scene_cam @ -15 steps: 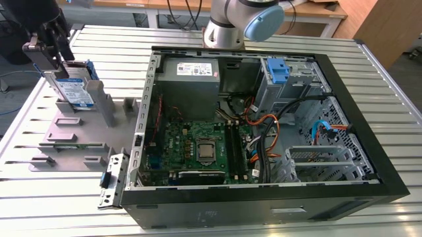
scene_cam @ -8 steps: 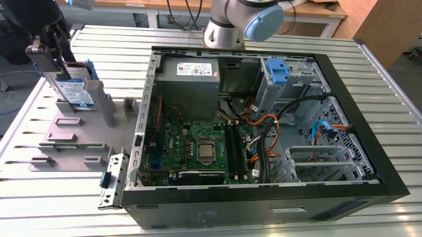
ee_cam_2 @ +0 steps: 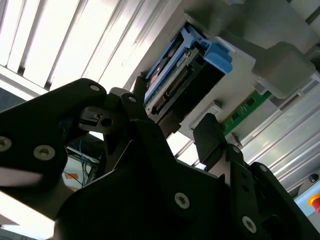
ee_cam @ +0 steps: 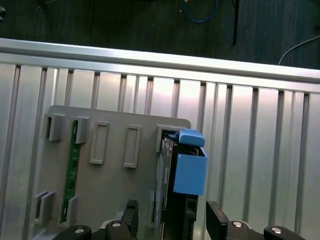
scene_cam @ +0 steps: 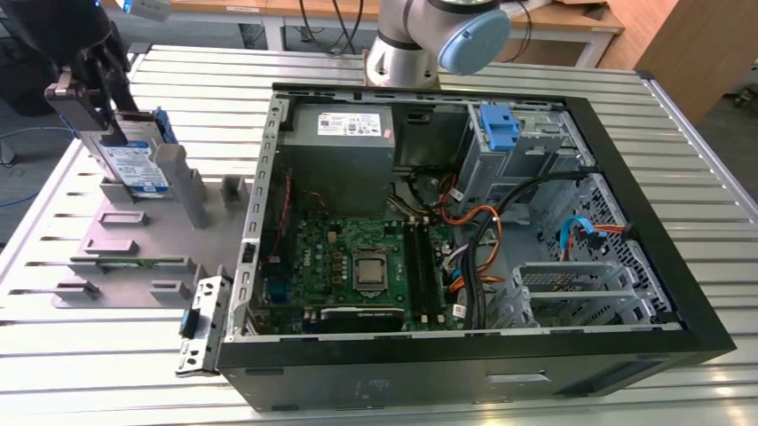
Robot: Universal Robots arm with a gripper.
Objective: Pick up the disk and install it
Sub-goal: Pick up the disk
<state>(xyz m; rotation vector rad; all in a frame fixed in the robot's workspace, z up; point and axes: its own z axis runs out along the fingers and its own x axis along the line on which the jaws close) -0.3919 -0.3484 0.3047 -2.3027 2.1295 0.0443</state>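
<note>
Installation has not begun: the computer case (scene_cam: 474,364) lies open, and beside it, at the exterior view's left, the grey plate (scene_cam: 130,266) holds the disk (scene_cam: 128,164) upright in a slot, not yet lifted. The gripper (ee_cam: 172,210) is partly open, straddling the disk. Whether its fingers (ee_cam: 217,217) touch the disk is hard to tell, and the slot hides the disk's lower end.

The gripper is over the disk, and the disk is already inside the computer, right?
No. The gripper is over the disk, but the disk stands in the grey holder beside the computer, not inside it. The exterior view shows this.
</note>
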